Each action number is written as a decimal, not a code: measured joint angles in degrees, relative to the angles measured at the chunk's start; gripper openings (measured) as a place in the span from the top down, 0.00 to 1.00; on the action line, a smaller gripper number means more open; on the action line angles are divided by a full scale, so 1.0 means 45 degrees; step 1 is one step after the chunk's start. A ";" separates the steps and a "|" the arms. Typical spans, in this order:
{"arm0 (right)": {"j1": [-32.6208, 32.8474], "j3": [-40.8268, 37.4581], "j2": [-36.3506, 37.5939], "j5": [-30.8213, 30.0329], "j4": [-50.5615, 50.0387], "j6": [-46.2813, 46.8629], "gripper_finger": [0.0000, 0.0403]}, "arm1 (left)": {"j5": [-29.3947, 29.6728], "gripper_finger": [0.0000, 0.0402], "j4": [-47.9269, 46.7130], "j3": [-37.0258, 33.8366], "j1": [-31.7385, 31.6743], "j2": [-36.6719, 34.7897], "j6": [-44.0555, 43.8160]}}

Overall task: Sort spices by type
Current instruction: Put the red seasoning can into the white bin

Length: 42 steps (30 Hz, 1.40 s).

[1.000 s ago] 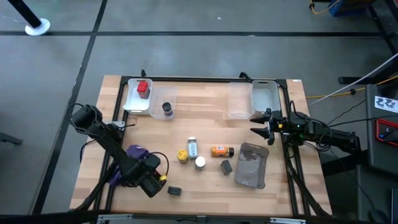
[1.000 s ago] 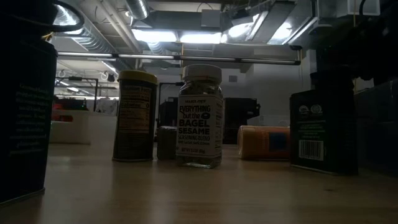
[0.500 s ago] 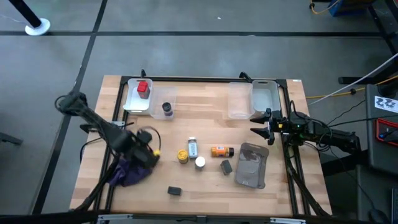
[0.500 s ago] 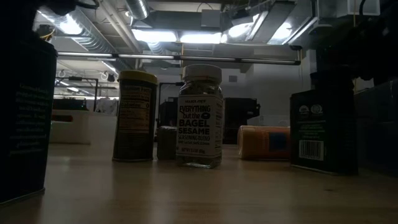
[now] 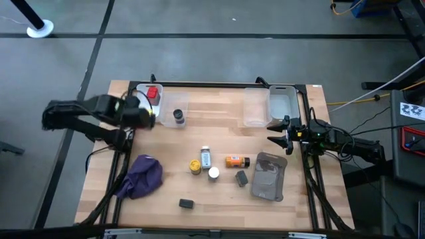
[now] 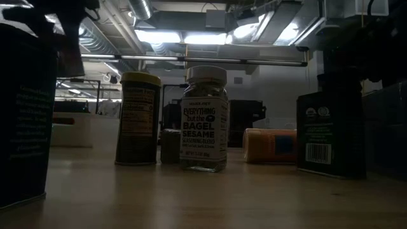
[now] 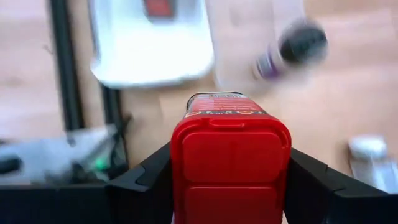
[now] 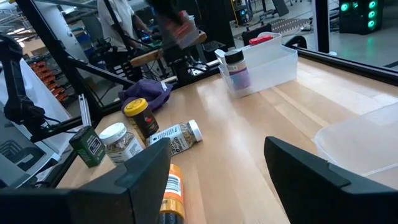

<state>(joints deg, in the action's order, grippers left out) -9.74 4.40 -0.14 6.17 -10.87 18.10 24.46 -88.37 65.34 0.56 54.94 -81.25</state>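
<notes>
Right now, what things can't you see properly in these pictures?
- High view: the left gripper is blurred, so the red container it holds, plain in the left wrist view, cannot be made out there.
- Left wrist view: the dark-capped bottle and white tray are blurred; the tray's red cube is cut off by the edge.
- Low view: a dark container is cut off by the edge, its label too dim to read.

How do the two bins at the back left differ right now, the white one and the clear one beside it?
The white bin is opaque and holds a red cube; the clear bin is see-through and holds a dark-capped jar. The white bin sits at the table's left edge, partly under the left end effector, which grips another red container; the clear bin sits further inboard, uncovered. Both lie along the back edge.
</notes>
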 joint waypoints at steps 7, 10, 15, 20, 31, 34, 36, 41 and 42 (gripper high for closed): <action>-0.0002 0.0000 0.0000 -0.0116 -0.0008 -0.0120 0.36 | 0.0571 0.50 0.1261 -0.0005 -0.4068 0.0291 0.3798; 0.0001 0.0000 0.0000 -0.0116 -0.0010 -0.0120 0.36 | 0.0562 0.50 0.2484 -0.0010 -0.5511 0.0948 0.5722; 0.0000 0.0000 0.0001 -0.0120 -0.0010 -0.0125 0.36 | -0.0439 0.50 0.2660 -0.0017 -0.7456 0.2434 0.7390; 0.0001 0.0000 0.0000 -0.0125 -0.0010 -0.0125 0.36 | -0.0634 0.50 0.2222 -0.0024 -0.8487 0.3448 0.7516; -0.0002 0.0000 0.0000 -0.0130 -0.0010 -0.0130 0.36 | -0.1148 0.50 0.3196 -0.0826 -0.9001 0.4469 0.7382; -0.0004 0.0000 0.0000 -0.0130 -0.0010 -0.0134 0.36 | -0.1497 0.50 0.3928 -0.1620 -0.9001 0.4606 0.7310; -0.0004 0.0000 0.0000 -0.0130 -0.0005 -0.0134 0.36 | -0.1699 0.50 0.4779 -0.2146 -0.9001 0.4639 0.7172; 0.0001 0.0000 0.0000 -0.0130 -0.0010 -0.0134 0.36 | -0.2156 0.50 0.6056 -0.2799 -0.9156 0.4648 0.7488; -0.0001 0.0000 0.0000 -0.0130 -0.0010 -0.0134 0.36 | -0.2164 0.50 0.6076 -0.2814 -0.9195 0.4648 0.7502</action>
<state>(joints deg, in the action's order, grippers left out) -9.74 4.40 -0.14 5.58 -10.92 17.50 14.72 -61.02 52.68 -40.81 75.85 -47.49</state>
